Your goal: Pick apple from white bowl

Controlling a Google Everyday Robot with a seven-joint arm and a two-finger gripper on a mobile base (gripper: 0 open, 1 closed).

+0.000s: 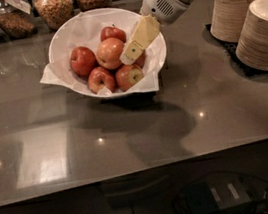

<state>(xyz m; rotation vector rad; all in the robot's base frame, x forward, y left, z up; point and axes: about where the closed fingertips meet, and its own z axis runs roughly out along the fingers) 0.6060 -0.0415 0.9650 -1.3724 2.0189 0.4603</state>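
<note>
The white bowl [69, 35], lined with crinkled white paper, stands on the dark counter at the upper middle. It holds several apples. The apple [110, 53], the largest and palest orange-red one, lies on top in the centre. Darker red apples lie around it [81, 60], and one at the front has a yellow-green patch [129, 76]. My gripper [128, 56] reaches in from the upper right on a white arm. Its yellowish fingers [138, 40] hang over the bowl's right half, the tip just right of the apple. Nothing is held.
Glass jars of grains and nuts [55, 6] line the back edge. Two stacks of beige paper bowls [264, 32] stand at the right on a dark mat. The counter's front edge [144, 170] runs across below, with cables on the floor beneath.
</note>
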